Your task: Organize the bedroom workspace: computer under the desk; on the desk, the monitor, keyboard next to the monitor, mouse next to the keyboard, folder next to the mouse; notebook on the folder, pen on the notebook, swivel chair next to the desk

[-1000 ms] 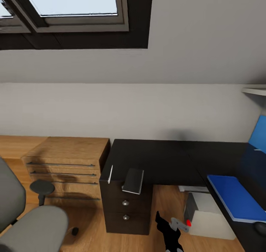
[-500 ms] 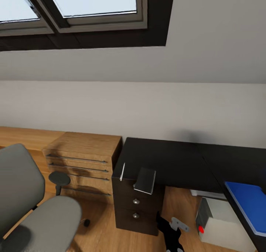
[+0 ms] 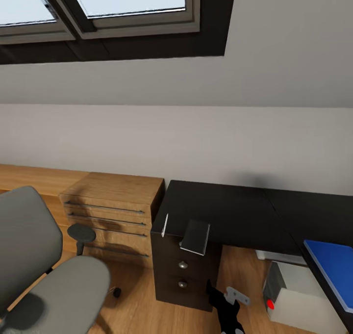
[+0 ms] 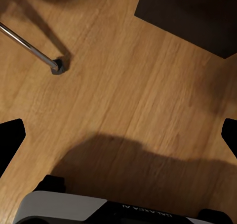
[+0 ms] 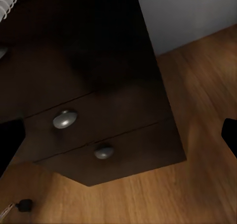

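Black desk [image 3: 230, 209] with notebook [image 3: 195, 237] overhanging edge beside pen [image 3: 164, 225]: likely light, stiff, best pinched at overhang; both grippers' fingers spread open, empty.

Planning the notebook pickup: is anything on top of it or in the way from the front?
Nothing visible does. The notebook lies bare at the desk front edge, overhanging the drawer unit; the pen lies apart beside it.

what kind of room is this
Likely an attic bedroom or home office: slanted skylight window, black desk with a drawer unit, grey swivel chair, light-wood chest of drawers, wood floor.
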Robot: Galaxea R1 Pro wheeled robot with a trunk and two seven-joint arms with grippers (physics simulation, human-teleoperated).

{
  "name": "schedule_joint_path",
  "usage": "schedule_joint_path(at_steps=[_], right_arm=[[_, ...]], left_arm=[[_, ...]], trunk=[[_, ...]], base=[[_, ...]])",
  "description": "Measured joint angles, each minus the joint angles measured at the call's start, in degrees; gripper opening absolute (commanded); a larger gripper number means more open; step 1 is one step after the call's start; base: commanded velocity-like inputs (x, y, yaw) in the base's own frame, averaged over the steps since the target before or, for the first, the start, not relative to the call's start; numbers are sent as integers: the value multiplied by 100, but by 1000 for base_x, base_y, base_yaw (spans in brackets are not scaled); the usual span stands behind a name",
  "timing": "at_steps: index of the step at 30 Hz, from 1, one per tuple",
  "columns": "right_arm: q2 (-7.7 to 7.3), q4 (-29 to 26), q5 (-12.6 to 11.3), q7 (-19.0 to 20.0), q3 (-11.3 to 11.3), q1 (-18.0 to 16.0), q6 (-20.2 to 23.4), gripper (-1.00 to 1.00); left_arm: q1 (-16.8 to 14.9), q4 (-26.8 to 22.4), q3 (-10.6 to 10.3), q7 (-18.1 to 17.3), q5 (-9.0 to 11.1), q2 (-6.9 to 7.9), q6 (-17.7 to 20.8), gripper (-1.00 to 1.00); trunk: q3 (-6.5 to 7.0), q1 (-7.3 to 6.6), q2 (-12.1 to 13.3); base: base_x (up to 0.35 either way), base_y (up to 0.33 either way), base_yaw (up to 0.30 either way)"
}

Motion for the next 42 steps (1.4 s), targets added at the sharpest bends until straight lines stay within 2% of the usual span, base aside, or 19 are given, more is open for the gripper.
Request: schedule_joint_path(at_steps=[14,18,31,32,34,38,42], right_arm=[[0,2,42,0,3,0,-8,100],[0,2,42,0,-6,0,-15,100],[-16,-5,36,4,-9,0,-23,100],[-94,-33,38,83,-18,0,-19,100],[-235,-74,29,375,-29,0,39,100],[-400,-100,-1,798,-35,1,194,100],[-538,-267,-101,1264,-146,1,509,100]], left_arm=[[0,-7,0,-1,-8,1,-7,100],[0,-268,14,5,-17,18,-9,100],[0,-411,4,19,-33,20,-3,100],[-1,-822,40,12,-34,29,78,100],[0,-1250,54,19,-27,25,405,100],[0,-1583,34,70,-26,5,896,100],[0,-1896,25,198,-25,-70,1329,100]], trunk=[[-252,308,-562],[-323,396,-722],[-557,681,-1244],[-574,703,-1284],[-611,747,-1364],[-683,835,-1525],[-755,923,-1685]], base=[[0,0,0],[0,0,0],[0,0,0],[0,0,0],[0,0,0],[0,0,0],[0,0,0]])
